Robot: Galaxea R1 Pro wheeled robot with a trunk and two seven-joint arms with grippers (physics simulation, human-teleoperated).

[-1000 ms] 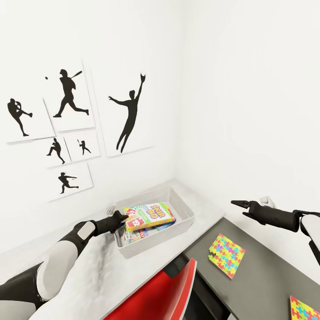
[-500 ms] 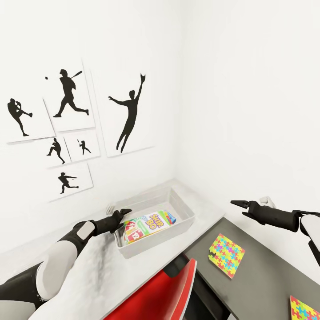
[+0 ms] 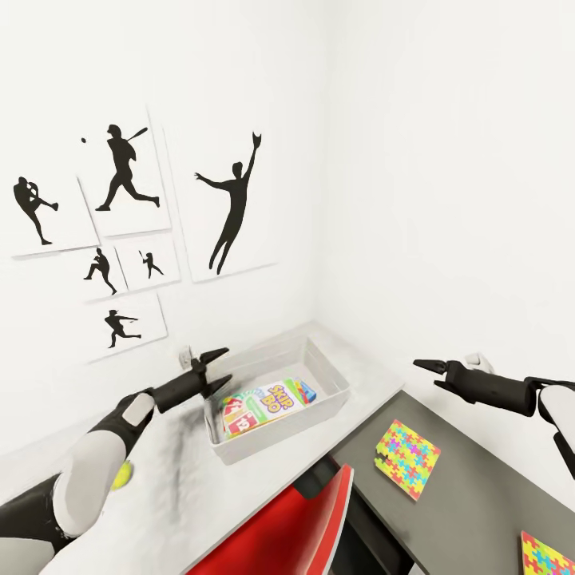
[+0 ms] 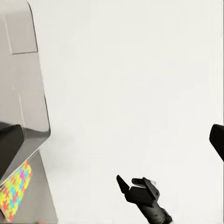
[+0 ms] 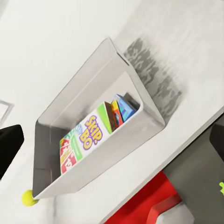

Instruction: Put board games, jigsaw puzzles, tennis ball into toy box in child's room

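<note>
Head view: the toy box (image 3: 331,382) sits mid-frame on the white tabletop (image 3: 184,495), near the corner of the room. Lying flat inside is a game box (image 3: 267,399) whose lid reads "SKIP BO" in yellow and purple letters. A blue box (image 3: 306,390) peeks out from under its right end. The left gripper (image 3: 216,366) hovers just above the bin's left rim, fingers apart, holding nothing. The ball (image 3: 121,477) sits on the tabletop at lower left, partly hidden behind the left forearm. The right gripper (image 3: 423,366) hangs at right over the lower dark-grey section; fingers look apart, but it's small, so can't really tell. One puzzle (image 3: 408,458) lies on that grey section, and a second puzzle (image 3: 547,556) is cut off by the lower right corner. A red chair (image 3: 291,527) is at the bottom centre, and black baseball-player silhouettes (image 3: 231,204) hang on the wall at upper left.

Left wrist view: mostly white wall. The right gripper (image 4: 127,183) shows at the bottom centre and a puzzle (image 4: 15,189) at lower left.

Right wrist view: the toy box (image 5: 79,91) appears tilted, "SKIP BO" (image 5: 88,135) clearly readable, the blue box (image 5: 122,106) tucked beside it. The ball (image 5: 29,198) appears beside the bin's outer corner at lower left, and the chair (image 5: 151,205) shows at the bottom.
</note>
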